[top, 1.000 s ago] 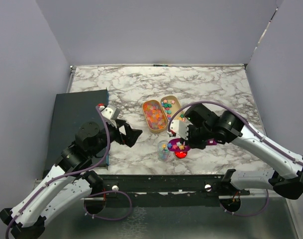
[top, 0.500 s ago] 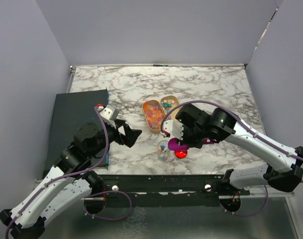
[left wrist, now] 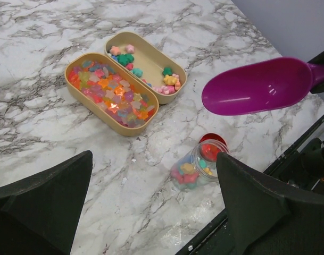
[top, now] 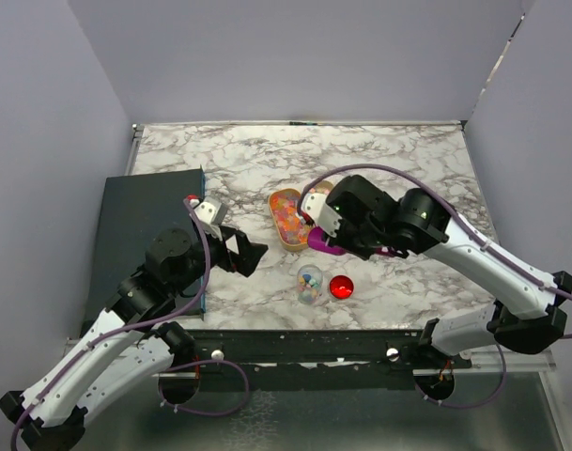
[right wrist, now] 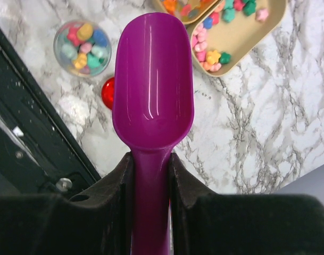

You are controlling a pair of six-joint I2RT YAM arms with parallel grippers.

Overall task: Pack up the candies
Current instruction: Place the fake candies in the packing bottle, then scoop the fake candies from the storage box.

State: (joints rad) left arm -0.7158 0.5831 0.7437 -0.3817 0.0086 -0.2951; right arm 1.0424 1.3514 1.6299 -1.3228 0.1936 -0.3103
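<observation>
The candies [left wrist: 111,94] fill one tan oval tray [left wrist: 69,79], and a few lie in the tray beside it [left wrist: 149,59]. More candies sit in a small clear jar [left wrist: 198,166] [top: 310,283] [right wrist: 82,45] standing on the marble. My right gripper [right wrist: 151,164] [top: 349,237] is shut on the handle of a purple scoop [right wrist: 152,79] [left wrist: 257,85] [top: 323,245]. The scoop's bowl is empty and hangs above the table between the jar and the trays [top: 286,218]. To the left of the jar my left gripper [left wrist: 154,175] [top: 253,254] stands open, holding nothing.
A shiny red round lid [top: 341,287] [right wrist: 108,92] lies right of the jar. A dark slab [top: 140,225] covers the table's left side under the left arm. The table's black front rail [top: 314,343] runs just in front of the jar.
The right arm has carried the scoop from above the jar and lid back toward the trays. Candies seen in the scoop a second ago are no longer in it. The left arm barely shifted.
</observation>
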